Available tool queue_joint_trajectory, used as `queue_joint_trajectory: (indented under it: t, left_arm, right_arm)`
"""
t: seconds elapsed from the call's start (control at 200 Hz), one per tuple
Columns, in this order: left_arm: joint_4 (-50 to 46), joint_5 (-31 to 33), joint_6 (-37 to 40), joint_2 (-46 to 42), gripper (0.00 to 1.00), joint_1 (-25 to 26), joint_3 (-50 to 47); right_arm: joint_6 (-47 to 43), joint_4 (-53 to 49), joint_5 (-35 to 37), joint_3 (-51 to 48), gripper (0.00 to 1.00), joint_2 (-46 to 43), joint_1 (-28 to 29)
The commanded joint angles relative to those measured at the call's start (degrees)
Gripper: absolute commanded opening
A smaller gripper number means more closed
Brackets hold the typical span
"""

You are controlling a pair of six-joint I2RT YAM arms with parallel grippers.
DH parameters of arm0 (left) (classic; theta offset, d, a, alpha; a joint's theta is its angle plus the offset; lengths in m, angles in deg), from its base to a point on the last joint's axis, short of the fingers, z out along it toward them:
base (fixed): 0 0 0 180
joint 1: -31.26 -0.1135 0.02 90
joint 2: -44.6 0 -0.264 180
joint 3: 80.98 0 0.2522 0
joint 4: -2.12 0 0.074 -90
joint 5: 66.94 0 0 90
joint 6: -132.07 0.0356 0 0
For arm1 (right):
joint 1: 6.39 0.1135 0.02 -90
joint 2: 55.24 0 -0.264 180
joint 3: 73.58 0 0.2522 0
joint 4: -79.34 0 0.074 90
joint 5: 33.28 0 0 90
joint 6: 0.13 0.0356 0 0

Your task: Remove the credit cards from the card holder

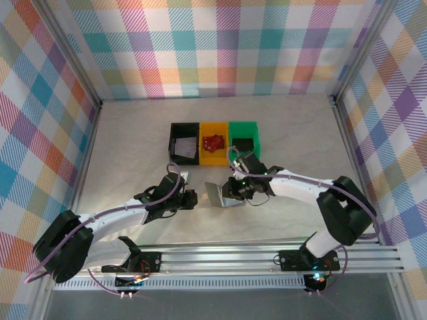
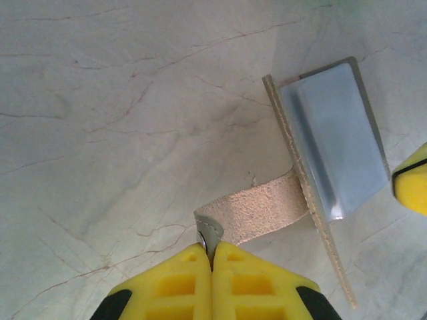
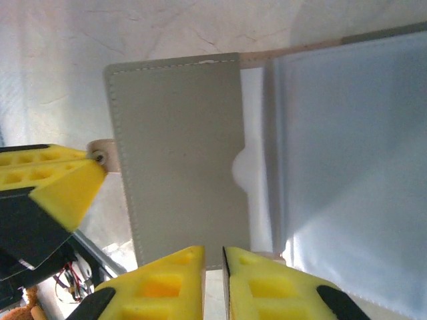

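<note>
The top camera is looking down from above and behind the arm bases, taking in the whole table (image 1: 133, 133) out to the far walls. The left wrist camera is looking rightward past the left gripper (image 2: 212, 248), close to the card holder (image 2: 333, 147). The right wrist camera is facing left past the right gripper (image 3: 213, 250), closer still. All three are sharing that card holder at the table's middle.

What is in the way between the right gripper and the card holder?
Nothing visible. The right gripper sits right at the edge of the card holder. The left gripper pinches the strap on the other side.
</note>
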Motion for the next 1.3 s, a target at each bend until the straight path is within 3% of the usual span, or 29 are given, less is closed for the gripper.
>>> queue_joint_trajectory:
  t: [0.0,0.065,0.2,0.42,0.605,0.78,1.295]
  left_arm:
    - [-2.8,-0.5,2.9,0.1,0.02,-1.2,1.0]
    - [-3.9,-0.7,3.7,0.3,0.07,-1.6,1.7]
    - [-5.8,-1.1,4.9,0.2,0.26,-2.6,2.9]
    - [-10.0,-0.6,4.6,-2.0,0.63,-3.0,5.7]
    - [-15.0,1.4,2.9,-4.4,0.79,-3.0,8.9]
    - [-19.0,1.6,-0.5,-2.6,0.8,-3.0,10.4]
    - [-27.5,5.4,-8.7,15.9,0.77,-0.1,20.5]
  right_arm:
    - [2.3,0.1,1.4,3.2,0.14,2.3,1.4]
    - [3.4,-0.3,2.7,4.1,0.12,4.3,2.0]
    - [4.6,-0.8,4.7,6.6,0.1,7.7,3.9]
    - [6.2,-1.5,8.7,9.1,0.07,11.2,6.2]
    - [6.3,-3.0,11.3,10.7,0.06,13.6,7.0]
    - [6.7,-2.8,11.3,10.9,0.05,15.1,7.2]
    - [5.0,2.5,6.4,8.6,0.0,12.6,7.3]
